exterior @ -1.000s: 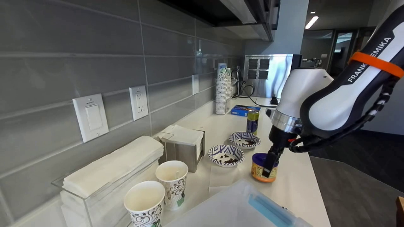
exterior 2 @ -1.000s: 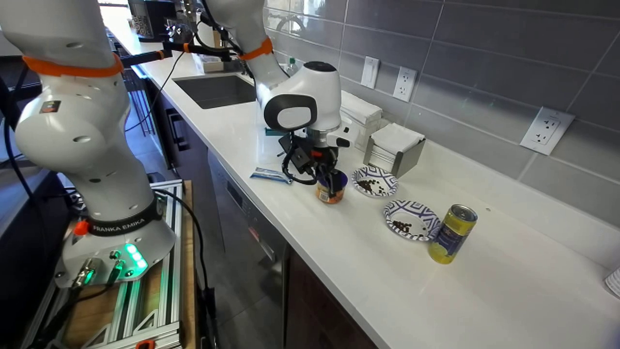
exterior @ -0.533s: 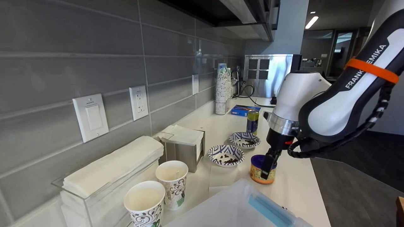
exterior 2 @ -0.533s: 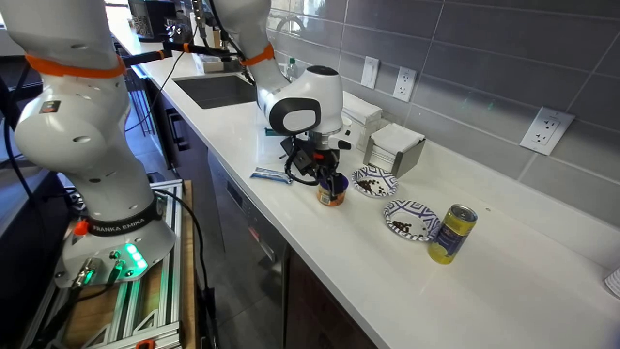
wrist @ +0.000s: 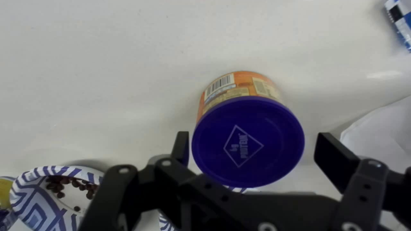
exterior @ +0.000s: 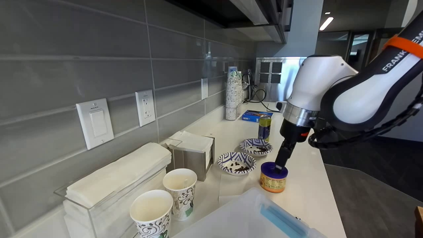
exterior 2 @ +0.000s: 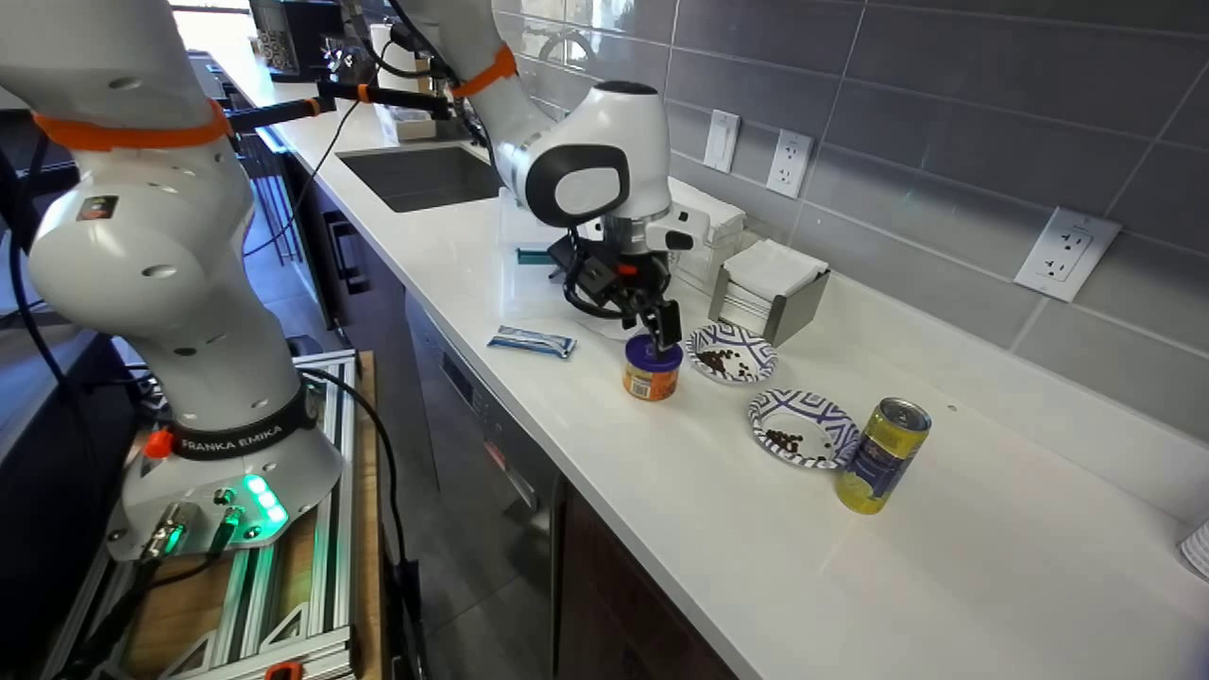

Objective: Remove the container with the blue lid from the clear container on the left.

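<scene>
the container with the blue lid (exterior: 273,183) stood on the counter (exterior: 307,195), right of the nearer patterned bowl (exterior: 226,159) in an exterior view. the gripper (wrist: 253,145) held nothing, fingers (wrist: 334,160) parted either side of it; removal looked done, so rising straight without brushing it seemed best.

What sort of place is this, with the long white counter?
Probably a shared kitchen or break room, perhaps in an office. A sink is set into the counter, and tall stacked cups and a napkin holder stand near the tiled wall.
</scene>
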Robot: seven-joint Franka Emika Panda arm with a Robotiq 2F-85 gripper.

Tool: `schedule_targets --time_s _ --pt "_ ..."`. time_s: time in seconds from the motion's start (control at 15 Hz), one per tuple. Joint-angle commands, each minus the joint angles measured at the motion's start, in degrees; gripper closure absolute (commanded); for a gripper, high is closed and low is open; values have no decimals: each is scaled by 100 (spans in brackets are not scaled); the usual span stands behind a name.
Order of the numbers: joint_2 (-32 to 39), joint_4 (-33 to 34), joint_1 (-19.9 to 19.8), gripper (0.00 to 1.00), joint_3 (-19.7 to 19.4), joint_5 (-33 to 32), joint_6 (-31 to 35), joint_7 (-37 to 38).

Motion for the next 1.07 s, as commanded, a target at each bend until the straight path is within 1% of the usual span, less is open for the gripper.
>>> schedule_targets --time_s 0.0,0.27,0.47,0.53,0.67,1.0 --pt "-1207 -404 -94 0 72 -300 -922 173" --pt "-2354 -509 -97 0 150 -281 -1952 55" --pt "-2958 -382 -122 0 210 -312 -2658 40" --pt "-2468 -230 -51 0 146 -151 -2350 -18" --pt "-2685 -227 -52 0 149 -148 -2438 -19" --pt "-2524 -224 -52 0 149 -149 -2429 -19"
